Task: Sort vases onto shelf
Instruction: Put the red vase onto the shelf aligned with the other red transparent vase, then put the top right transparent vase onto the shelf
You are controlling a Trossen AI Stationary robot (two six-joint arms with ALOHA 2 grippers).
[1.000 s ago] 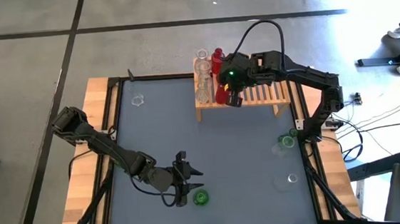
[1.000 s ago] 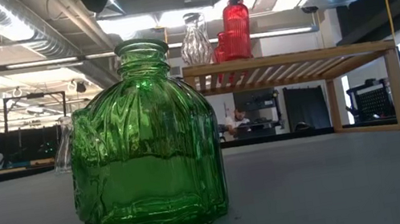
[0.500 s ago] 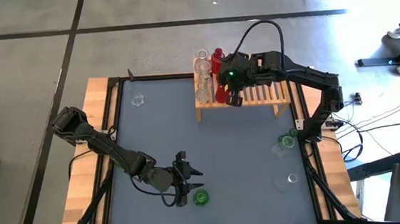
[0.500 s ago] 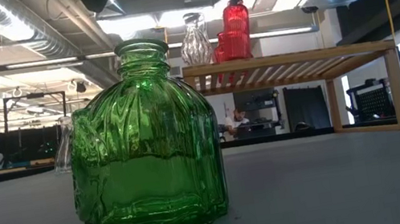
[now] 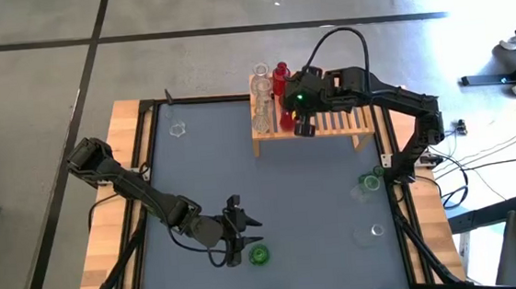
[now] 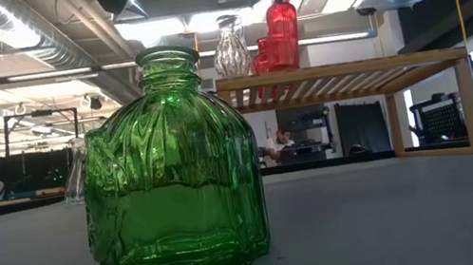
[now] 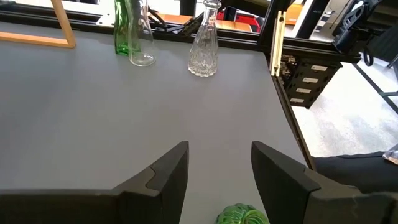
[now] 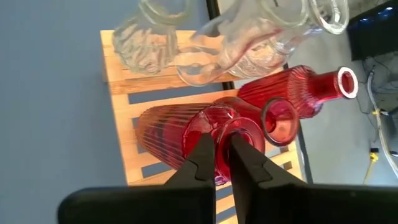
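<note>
My right jaws (image 8: 222, 163) are pinched tight on the neck of a red vase (image 8: 186, 140) over the left end of the shelf (image 5: 330, 125), at the far right of the counter (image 5: 242, 178). In the low view that vase (image 6: 282, 29) stands upright at the shelf top; I cannot tell whether its base touches the slats. Two more red vases (image 8: 292, 93) stand just beside it, and clear vases (image 5: 261, 103) are grouped at the shelf's left edge.

My left jaws (image 7: 217, 168) are part open and hold nothing, well above the counter near its front edge. A green vase (image 5: 258, 254) sits just beside them, upright on the counter. Another green vase (image 5: 370, 183) stands near the right edge, with a clear one (image 5: 376, 231) nearer the front, and one more clear vase (image 5: 177, 130) well apart at the far left.
</note>
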